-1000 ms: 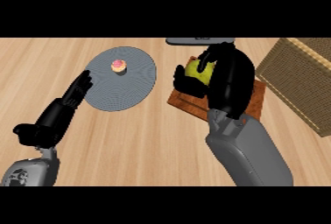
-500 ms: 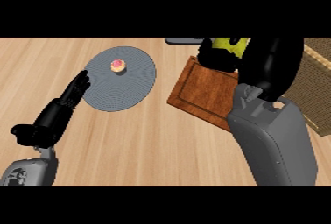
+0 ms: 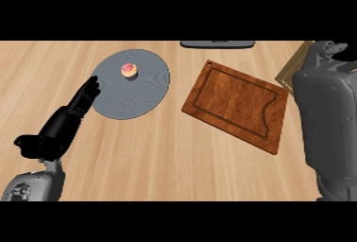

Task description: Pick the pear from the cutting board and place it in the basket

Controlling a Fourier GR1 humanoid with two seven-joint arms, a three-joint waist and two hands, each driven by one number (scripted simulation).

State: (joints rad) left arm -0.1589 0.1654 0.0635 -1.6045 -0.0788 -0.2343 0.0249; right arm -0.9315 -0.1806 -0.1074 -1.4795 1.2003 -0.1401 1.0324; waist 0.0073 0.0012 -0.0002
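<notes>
A single view looked out from the robot's head, facing steeply down onto the wooden counter [image 3: 174, 156], which filled the frame from edge to edge. The camera sat close above the robot's own body. The right forearm [image 3: 327, 123] loomed large along the right edge, rising from the lower right corner, and the left forearm [image 3: 31, 184] entered at the lower left. The left hand [image 3: 61, 130] reached toward the frame's middle left. Farther from the lens, the plate [image 3: 143, 97] lay in the upper left and the cutting board [image 3: 237, 104] right of centre. The top edge cropped a dark object [image 3: 216, 44], and only a corner of the basket [image 3: 296, 64] showed at the upper right.
</notes>
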